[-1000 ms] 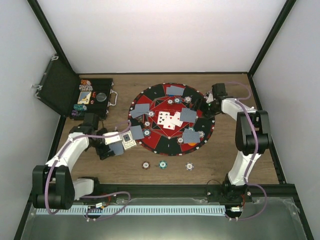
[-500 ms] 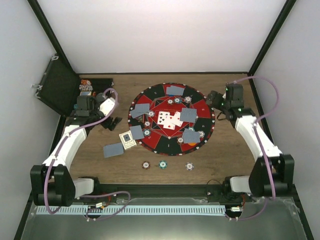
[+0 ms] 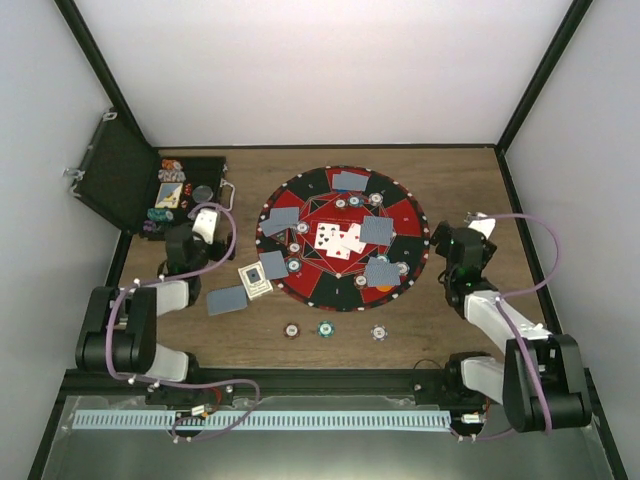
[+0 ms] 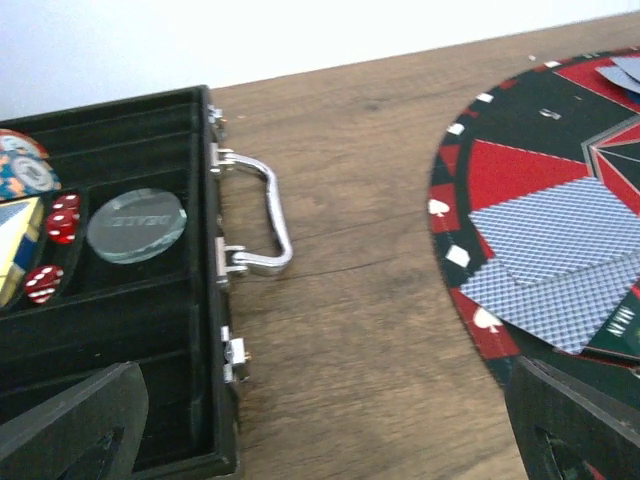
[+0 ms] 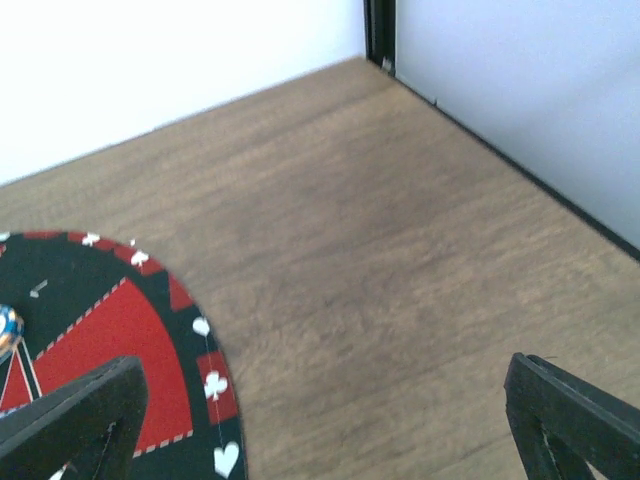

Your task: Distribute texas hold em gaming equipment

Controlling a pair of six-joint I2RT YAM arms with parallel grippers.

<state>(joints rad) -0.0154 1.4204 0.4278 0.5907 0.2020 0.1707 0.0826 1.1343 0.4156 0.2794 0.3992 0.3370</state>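
The grey-blue-backed playing card (image 3: 227, 300) that our left arm held up a moment ago now lies flat on the brown wooden bench (image 3: 470, 180). It sits just left of the round red and black game mat (image 3: 335, 292), not on it. More grey-blue cards lie around the ring of the mat, and the white-faced cards (image 3: 338, 238) show in the middle. Three small round striped poker chips (image 3: 325, 329) sit in a row on the bench, just in front of the mat.

Both our arms have pulled back since then. The left tool (image 4: 320, 430) has let go of the card. Its two fingers stand wide apart with nothing between them. It now looks at the black hinged case (image 4: 150, 330) and its silver metal handle (image 4: 262, 215). Inside the case we see a clear round disc (image 4: 136, 225), red dice (image 4: 65, 215) and a few more striped chips (image 4: 25, 170).

The right tool (image 5: 320, 430) was up at the far right edge of the mat. It has come away and spread its fingers wide too. It holds nothing and hangs over bare bench beside the mat's right edge.

We think this means one more card has been dealt, but it landed off the mat, so that spot may need fixing. The case still has things in it, so we think the sharing out is not finished. The left tool looks best placed to fetch the next piece.
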